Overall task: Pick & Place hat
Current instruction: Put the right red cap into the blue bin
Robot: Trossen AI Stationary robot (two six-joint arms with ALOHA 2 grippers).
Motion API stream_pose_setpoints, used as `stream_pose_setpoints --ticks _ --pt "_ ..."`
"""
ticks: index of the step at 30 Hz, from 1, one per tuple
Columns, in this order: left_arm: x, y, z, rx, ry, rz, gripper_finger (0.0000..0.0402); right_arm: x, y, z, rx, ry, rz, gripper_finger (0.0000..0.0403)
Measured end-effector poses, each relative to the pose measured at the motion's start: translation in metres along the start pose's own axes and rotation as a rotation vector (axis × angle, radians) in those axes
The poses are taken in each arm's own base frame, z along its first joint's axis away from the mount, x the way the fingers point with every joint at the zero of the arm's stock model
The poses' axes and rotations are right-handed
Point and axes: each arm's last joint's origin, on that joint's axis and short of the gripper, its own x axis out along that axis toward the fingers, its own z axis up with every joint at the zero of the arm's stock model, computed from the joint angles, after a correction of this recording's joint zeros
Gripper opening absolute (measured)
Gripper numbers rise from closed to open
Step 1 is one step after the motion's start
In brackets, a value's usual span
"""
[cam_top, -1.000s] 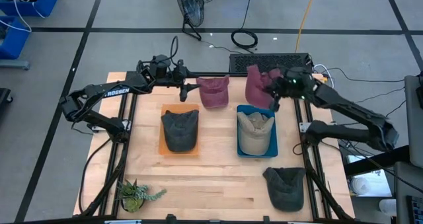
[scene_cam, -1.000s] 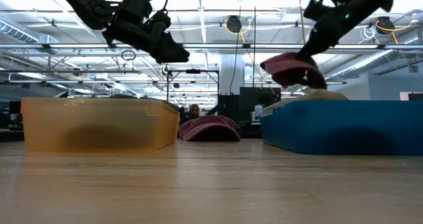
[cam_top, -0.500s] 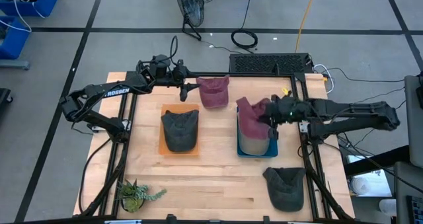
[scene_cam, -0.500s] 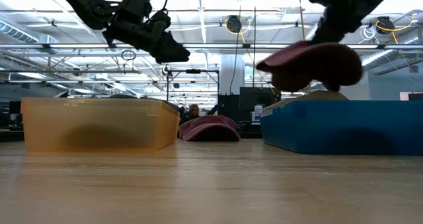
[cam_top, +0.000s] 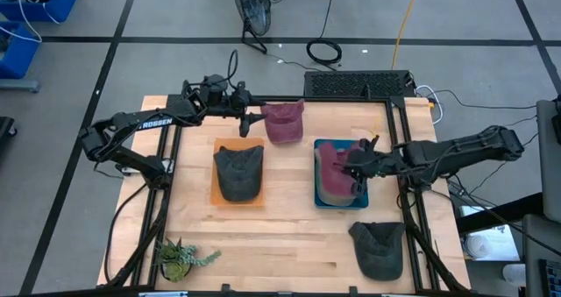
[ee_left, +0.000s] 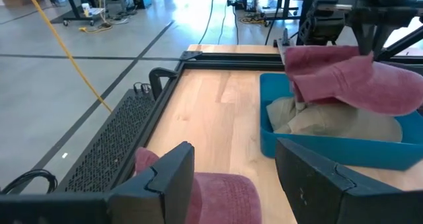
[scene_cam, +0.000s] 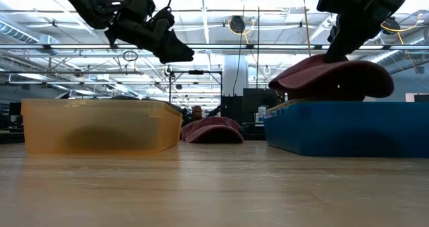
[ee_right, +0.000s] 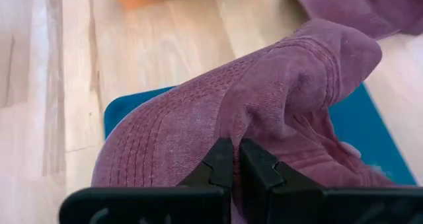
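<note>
I see a maroon cap (ee_right: 264, 112) of matt, woven cloth with raised rows of stitching, pinched in my right gripper (ee_right: 236, 159), whose fingers look like smooth matt black plastic. The table (cam_top: 289, 236) is pale wood with a visible grain. The blue bin (scene_cam: 348, 128) looks like smooth plastic; the orange bin (scene_cam: 100, 125) is translucent plastic with a slight sheen.

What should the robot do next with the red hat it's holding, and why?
Probably open the right gripper and let go. It is shut on the maroon hat, which already lies over the tan hat in the blue bin.
</note>
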Motion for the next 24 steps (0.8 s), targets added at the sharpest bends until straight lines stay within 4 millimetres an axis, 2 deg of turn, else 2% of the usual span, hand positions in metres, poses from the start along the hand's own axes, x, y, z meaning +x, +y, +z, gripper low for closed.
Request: stream_pose_setpoints --ticks 9,15,24 --pt "0.0 0.0 0.001 0.002 -0.006 0.002 0.0214 0.01 0.009 -0.003 0.042 0.053 0.006 0.0004" --pt "0.0 0.0 0.001 -0.008 -0.008 0.002 0.0214 0.026 0.012 -0.005 0.01 0.117 -0.02 0.0009" --pt "0.0 0.0 0.001 -0.016 -0.005 0.002 0.0214 0.051 0.013 -0.021 -0.057 0.202 -0.049 0.0086"
